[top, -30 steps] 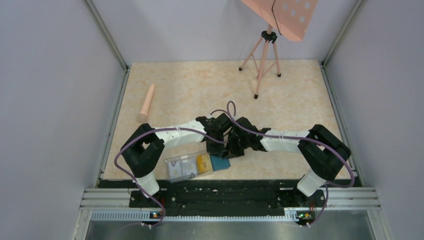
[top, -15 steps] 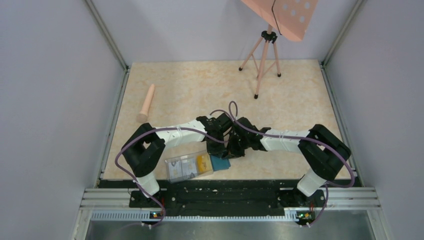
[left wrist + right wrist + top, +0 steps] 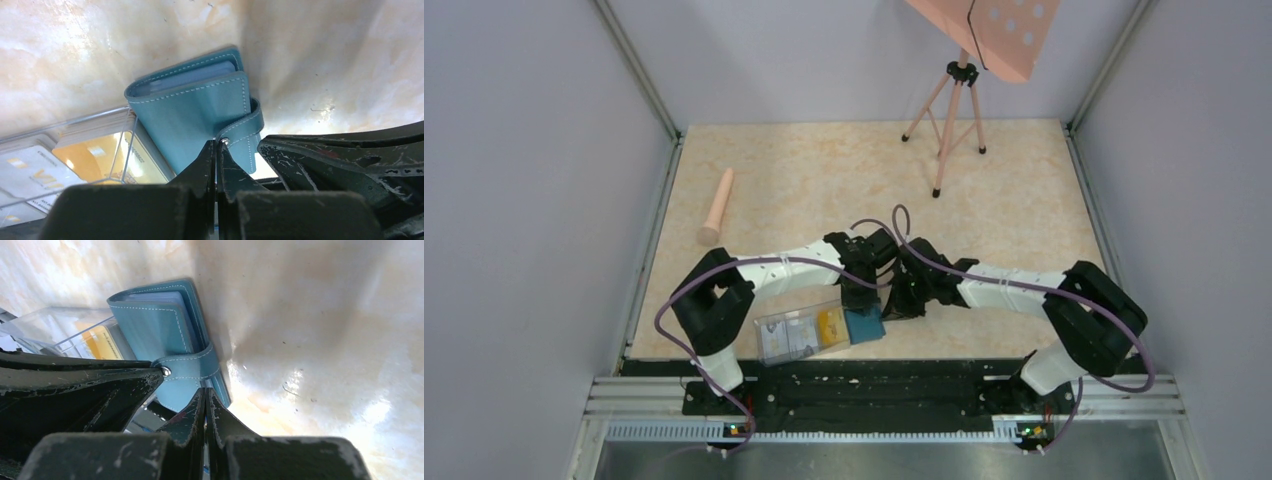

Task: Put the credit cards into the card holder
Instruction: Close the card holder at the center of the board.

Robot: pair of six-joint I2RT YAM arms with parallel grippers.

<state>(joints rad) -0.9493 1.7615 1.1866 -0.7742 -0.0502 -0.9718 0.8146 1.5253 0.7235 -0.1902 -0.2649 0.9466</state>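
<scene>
My right arm (image 3: 1014,285) still reaches in beside the left gripper. The left gripper (image 3: 216,146) is closed with its tips at the wallet's (image 3: 195,115) snap tab (image 3: 240,127); I cannot tell if it is pinched. The right gripper (image 3: 205,392) is closed and empty. The wallet lies folded by the near edge, against the box (image 3: 799,333) holding the cards (image 3: 95,155), so it must be opened first.

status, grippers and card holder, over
Both shut: left gripper at the snap tab of the holder, right gripper at its edge. Holder folded shut against clear box, cards inside.
</scene>
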